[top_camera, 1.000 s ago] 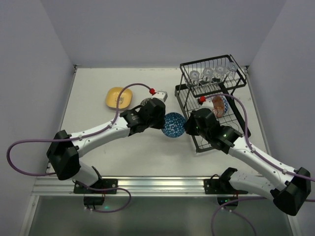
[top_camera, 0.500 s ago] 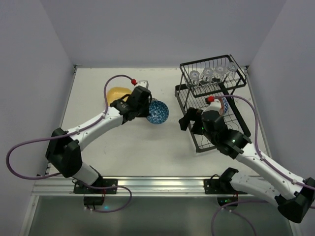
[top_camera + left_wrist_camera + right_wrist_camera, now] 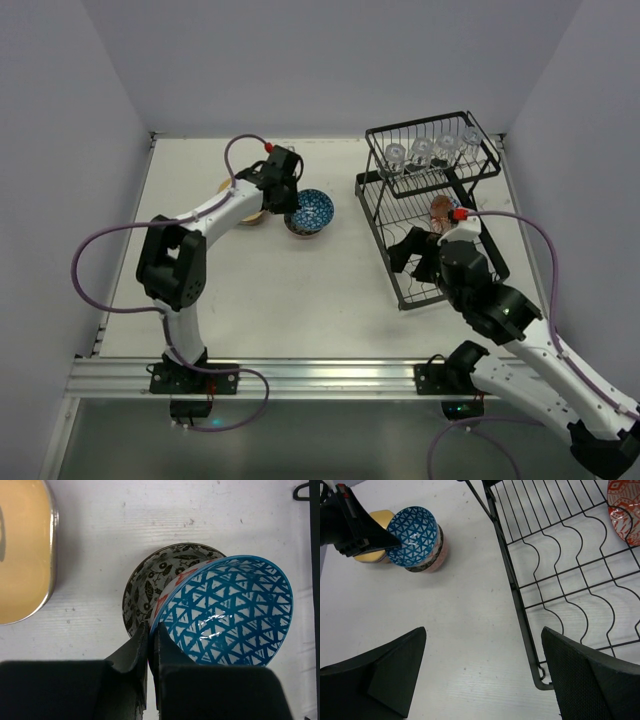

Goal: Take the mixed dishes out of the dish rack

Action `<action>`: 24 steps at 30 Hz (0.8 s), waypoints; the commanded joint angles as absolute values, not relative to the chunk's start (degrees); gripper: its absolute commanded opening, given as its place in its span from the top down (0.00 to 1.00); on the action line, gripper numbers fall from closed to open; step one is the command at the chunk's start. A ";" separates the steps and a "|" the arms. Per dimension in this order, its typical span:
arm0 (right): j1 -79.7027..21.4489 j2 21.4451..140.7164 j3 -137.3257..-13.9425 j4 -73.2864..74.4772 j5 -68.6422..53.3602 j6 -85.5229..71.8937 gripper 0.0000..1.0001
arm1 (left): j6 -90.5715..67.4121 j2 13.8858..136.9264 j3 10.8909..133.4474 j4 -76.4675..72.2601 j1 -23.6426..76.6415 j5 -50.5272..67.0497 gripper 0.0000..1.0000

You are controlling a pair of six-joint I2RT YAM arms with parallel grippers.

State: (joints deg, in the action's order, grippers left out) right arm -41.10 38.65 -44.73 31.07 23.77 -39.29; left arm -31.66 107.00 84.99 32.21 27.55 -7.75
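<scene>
My left gripper (image 3: 150, 631) is shut on the near rim of a blue triangle-patterned bowl (image 3: 230, 615). The bowl hangs tilted over a stack of small bowls (image 3: 145, 577), whose top one has a black leaf pattern; whether it touches them I cannot tell. From above, the blue bowl (image 3: 309, 212) sits left of the dish rack (image 3: 375, 215). A reddish bowl (image 3: 625, 510) leans in the rack's wavy lower tray (image 3: 560, 555). Several clear glasses (image 3: 430, 152) stand on the upper shelf. My right gripper (image 3: 482, 655) is open and holds nothing, over the table at the rack's front left corner.
A yellow plate (image 3: 22, 555) lies on the table just left of the bowl stack, partly under my left arm (image 3: 215, 215) in the top view. Grey walls close in the table on three sides. The rack's frame (image 3: 520, 610) runs close by my right finger (image 3: 590, 675).
My left gripper has carried the blue bowl from the table's middle back and left to the bowl stack. My right gripper opened, let the bowl go and drew back to the rack's front corner.
</scene>
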 commanded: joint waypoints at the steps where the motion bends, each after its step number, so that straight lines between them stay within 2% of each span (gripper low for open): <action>1: -40.61 36.57 -44.30 32.69 25.93 -37.97 0.01 | -30.15 107.66 90.08 31.11 26.72 -2.82 1.00; 20: -39.20 36.65 -44.74 33.66 25.22 -36.48 0.01 | -30.59 107.75 85.17 29.09 24.35 -2.73 0.90; 22: -39.11 36.56 -44.82 33.57 25.05 -36.47 0.01 | -30.50 107.58 85.08 28.74 24.26 -2.46 0.87; 24: -39.11 36.47 -44.82 33.57 24.96 -36.47 0.01 | -30.50 107.32 85.08 28.57 24.17 -2.37 0.80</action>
State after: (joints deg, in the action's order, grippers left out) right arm -39.33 36.38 -44.42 33.47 24.53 -37.19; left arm -31.00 109.32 84.62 31.81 24.69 -4.23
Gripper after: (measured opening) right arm 0.990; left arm 0.173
